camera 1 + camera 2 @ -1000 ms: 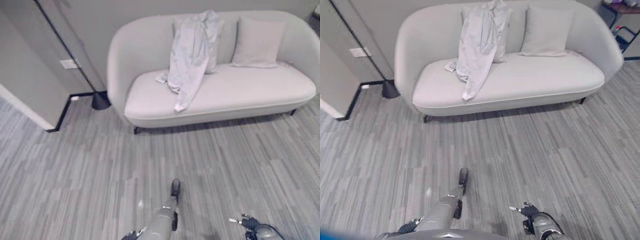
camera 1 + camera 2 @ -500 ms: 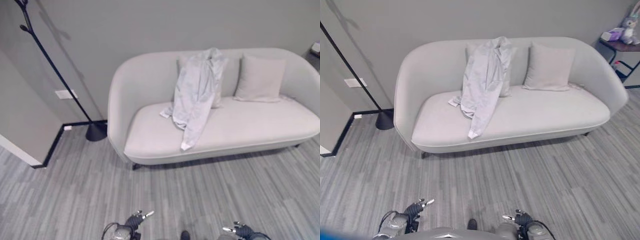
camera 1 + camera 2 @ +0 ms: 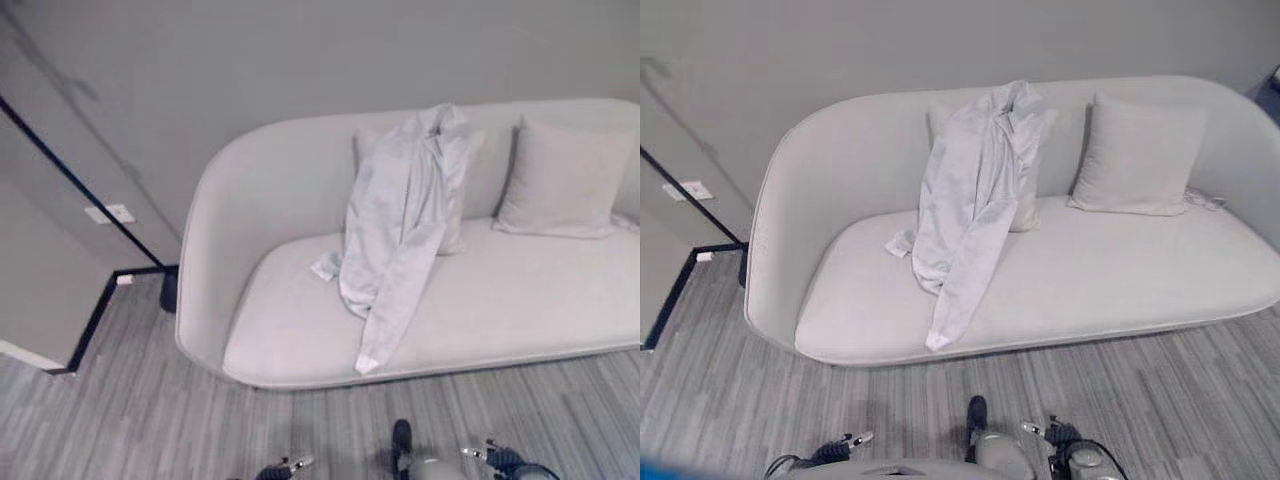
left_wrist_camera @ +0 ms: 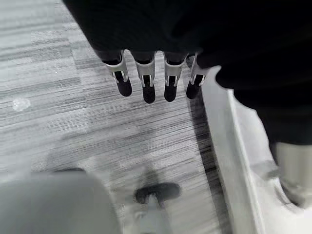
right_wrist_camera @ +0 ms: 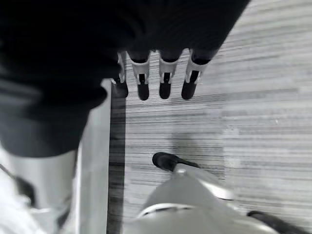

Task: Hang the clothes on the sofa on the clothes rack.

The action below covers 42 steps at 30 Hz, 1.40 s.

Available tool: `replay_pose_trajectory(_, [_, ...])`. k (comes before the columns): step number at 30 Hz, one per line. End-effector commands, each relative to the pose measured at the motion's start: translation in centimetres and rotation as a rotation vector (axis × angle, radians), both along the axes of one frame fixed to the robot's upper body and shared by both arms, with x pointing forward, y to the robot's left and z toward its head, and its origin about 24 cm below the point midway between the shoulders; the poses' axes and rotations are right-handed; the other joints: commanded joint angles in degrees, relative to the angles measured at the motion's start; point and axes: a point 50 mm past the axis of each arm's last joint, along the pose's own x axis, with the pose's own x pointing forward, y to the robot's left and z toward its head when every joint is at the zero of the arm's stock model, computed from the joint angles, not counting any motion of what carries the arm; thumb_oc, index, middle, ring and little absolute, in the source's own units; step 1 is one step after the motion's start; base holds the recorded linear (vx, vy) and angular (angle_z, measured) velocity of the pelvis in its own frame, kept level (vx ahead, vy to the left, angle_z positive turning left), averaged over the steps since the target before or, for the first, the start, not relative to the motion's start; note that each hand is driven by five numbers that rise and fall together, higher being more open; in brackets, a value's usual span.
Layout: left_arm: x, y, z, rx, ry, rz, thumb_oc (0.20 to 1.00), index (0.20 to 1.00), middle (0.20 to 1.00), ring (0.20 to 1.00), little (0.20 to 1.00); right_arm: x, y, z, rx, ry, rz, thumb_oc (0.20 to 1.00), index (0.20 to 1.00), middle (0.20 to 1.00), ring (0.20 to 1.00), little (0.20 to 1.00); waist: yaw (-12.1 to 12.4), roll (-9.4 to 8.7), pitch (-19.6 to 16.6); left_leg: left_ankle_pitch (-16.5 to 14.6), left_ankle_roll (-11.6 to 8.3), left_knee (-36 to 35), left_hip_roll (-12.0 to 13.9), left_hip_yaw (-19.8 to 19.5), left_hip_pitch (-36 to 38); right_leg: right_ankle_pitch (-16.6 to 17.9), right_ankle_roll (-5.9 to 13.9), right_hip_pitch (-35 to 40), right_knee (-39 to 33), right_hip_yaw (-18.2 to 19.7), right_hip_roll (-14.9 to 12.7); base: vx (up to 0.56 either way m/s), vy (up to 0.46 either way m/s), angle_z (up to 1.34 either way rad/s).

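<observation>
No readable text anywhere, plain pale shirt [image 3: 975, 205], plain sofa [image 3: 1120, 280], blank white wall plate [image 3: 110, 213], no labels, numbers or signs to read

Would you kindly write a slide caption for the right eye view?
Pale shirt draped over the sofa backrest and seat, beside two cushions.

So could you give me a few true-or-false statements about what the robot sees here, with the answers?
1. The shirt hangs over the sofa back. True.
2. The left robot hand grips the shirt. False: it holds nothing, fingers straight above the floor.
3. A cushion sits right of the shirt. True.
4. The shirt lies on the floor. False: it is on the sofa.
5. The right robot hand is open. True.
</observation>
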Motion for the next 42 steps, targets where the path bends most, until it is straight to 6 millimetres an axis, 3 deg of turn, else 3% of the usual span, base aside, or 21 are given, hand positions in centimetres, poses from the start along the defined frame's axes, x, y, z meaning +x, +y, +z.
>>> replay_pose_trajectory(1, [2.0,0.3,0.6,0.014,-0.07,0.009,1.0,1.0,1.0,1.0,1.0,0.1,-0.8,0.3,-0.018,-0.029,-0.016,1.0,1.0,1.0,1.0,1.0,-0.9,0.39,0.9,10.1,-2.27,-1.4,8.4,-1.5,-3.8,-1.2,12.08,-1.0,0.0,0.8,-2.3,0.19,-0.174,-0.06])
replay_pose_trajectory(4, [2.3,0.0,0.7,-0.001,-0.085,0.006,1.0,1.0,1.0,1.0,1.0,0.1,-1.3,0.5,-0.029,-0.034,-0.041,1.0,1.0,1.0,1.0,1.0,-1.1,-0.26,1.9,16.3,-4.57,11.1,9.5,2.2,-9.0,-4.4,10.15,3.1,0.0,-0.2,-2.2,0.2,-0.179,-0.16])
replay_pose_trajectory(8, [2.0,-0.1,0.6,-0.005,-0.076,-0.007,1.0,1.0,1.0,1.0,1.0,-0.1,-2.0,0.6,-0.046,-0.025,-0.063,1.0,1.0,1.0,1.0,1.0,-0.5,-1.17,3.5,19.1,-2.29,21.3,12.1,7.0,-13.3,-7.0,8.34,7.0,0.0,1.0,-1.9,0.21,-0.141,-0.02])
replay_pose_trajectory(12, [1.6,-0.1,0.5,-0.007,-0.065,0.003,1.0,1.0,1.0,1.0,1.0,-0.1,-1.9,0.5,-0.048,-0.02,-0.056,1.0,1.0,1.0,1.0,1.0,1.0,-2.15,4.4,13.8,-0.6,15.2,11.1,8.3,-18.8,-8.5,8.98,9.1,0.0,2.1,-2.9,0.16,-0.015,-0.15])
replay_pose_trajectory(15, [1.4,-0.1,0.4,-0.003,-0.055,0.003,1.0,1.0,1.0,1.0,1.0,0.0,-1.9,0.6,-0.051,-0.023,-0.041,1.0,1.0,1.0,1.0,1.0,2.0,-2.13,4.8,12.3,-1.07,5.9,9.7,8.2,-22.1,-9.9,9.54,10.4,0.0,2.4,-3.2,0.13,0.057,-0.02])
replay_pose_trajectory(19, [1.0,-0.1,0.3,-0.001,-0.044,0.006,1.0,1.0,1.0,1.0,1.0,-0.1,-1.6,0.4,-0.057,-0.014,-0.018,1.0,1.0,1.0,1.0,1.0,4.1,-0.55,5.4,17.8,-1.8,-6.0,6.7,4.2,-26.1,-11.9,9.46,13.2,0.0,3.9,-1.5,0.17,0.072,0.08])
replay_pose_trajectory(22, [0.8,0.2,0.3,0.008,-0.036,0.023,1.0,1.0,1.0,1.0,1.0,0.1,-1.2,0.4,-0.051,-0.014,0.003,1.0,1.0,1.0,1.0,1.0,5.0,0.15,5.3,20.2,-2.57,-11.5,5.4,1.5,-26.6,-12.8,9.41,14.7,0.0,5.6,-0.3,0.22,0.094,-0.36])
replay_pose_trajectory(24, [0.5,0.2,0.2,0.01,-0.028,0.021,1.0,1.0,1.0,1.0,1.0,-0.2,-1.0,0.2,-0.048,-0.004,0.004,1.0,1.0,1.0,1.0,1.0,5.0,0.39,4.9,20.4,-2.63,-12.3,5.7,1.6,-25.2,-13.1,9.52,15.3,0.0,5.9,-0.3,0.18,0.125,-0.54])
replay_pose_trajectory(28, [0.3,0.6,0.2,0.023,-0.025,0.014,1.0,1.0,1.0,1.0,1.0,-1.2,-1.0,-0.1,-0.05,0.031,0.001,1.0,1.0,1.0,1.0,1.0,4.5,0.08,2.7,18.6,-1.75,-13.1,5.5,3.8,-21.2,-13.2,10.94,15.6,0.0,6.4,-2.8,0.18,0.176,-0.15])
replay_pose_trajectory(36, [0.8,1.6,0.5,0.052,-0.04,0.015,1.0,1.0,1.0,1.0,1.0,-0.7,-0.1,-0.2,-0.025,0.02,0.019,1.0,1.0,1.0,1.0,1.0,4.5,-1.28,1.0,14.5,1.25,-13.1,3.2,6.9,-18.4,-11.8,13.5,15.8,0.0,7.2,-7.3,0.12,0.131,-0.26])
replay_pose_trajectory(42, [1.2,1.9,0.7,0.06,-0.055,0.012,1.0,1.0,1.0,1.0,1.0,-0.3,0.5,-0.2,-0.012,0.008,0.045,1.0,1.0,1.0,1.0,1.0,4.6,-1.93,0.4,12.7,2.74,-13.0,2.1,7.3,-17.1,-11.0,14.69,14.7,1.2,7.9,-8.8,0.07,0.085,-0.04])
